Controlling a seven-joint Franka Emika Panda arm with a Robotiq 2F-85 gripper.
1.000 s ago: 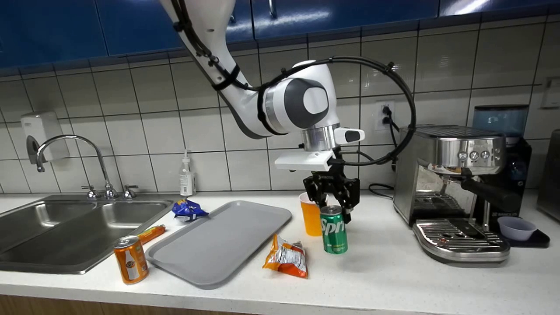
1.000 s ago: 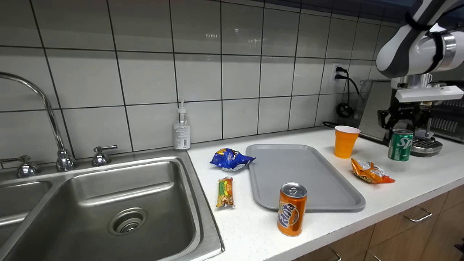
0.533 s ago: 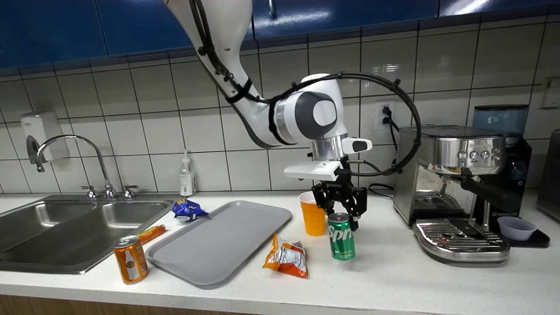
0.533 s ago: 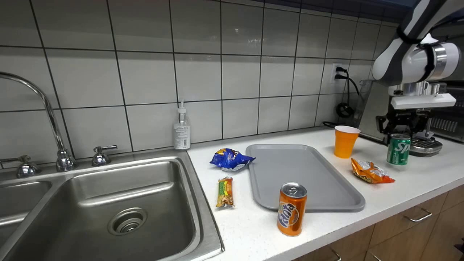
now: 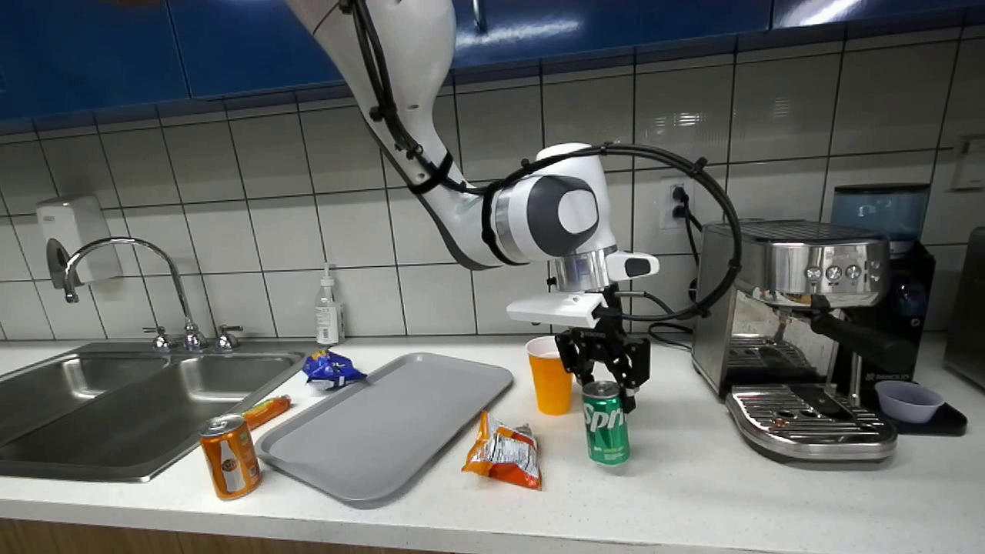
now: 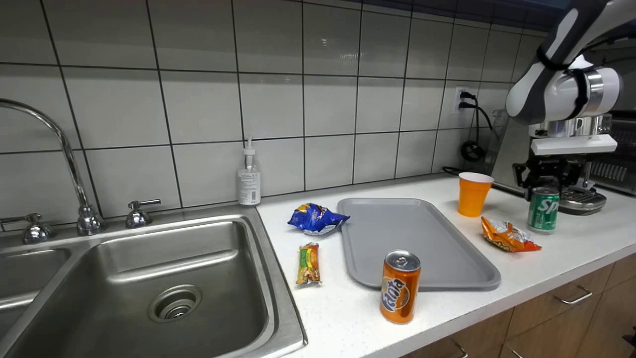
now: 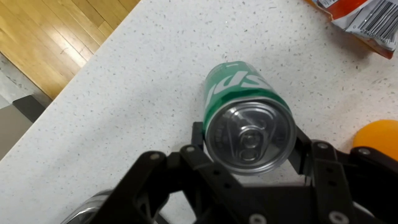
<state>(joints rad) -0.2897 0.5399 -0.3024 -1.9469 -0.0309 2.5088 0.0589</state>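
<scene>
And here's the gripper (image 7: pixel 248 141) clamped on the green can (image 7: pixel 245 116), right of centre in the wrist view, long axis near upright between the jaws!

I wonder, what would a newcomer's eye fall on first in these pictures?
Most likely the green Sprite can, clasped by the black gripper and large in the wrist view. Next, perhaps, the orange Fanta can, standing on the counter beside the grey tray. The shiny espresso machine, right in an exterior view, may also draw notice.
</scene>
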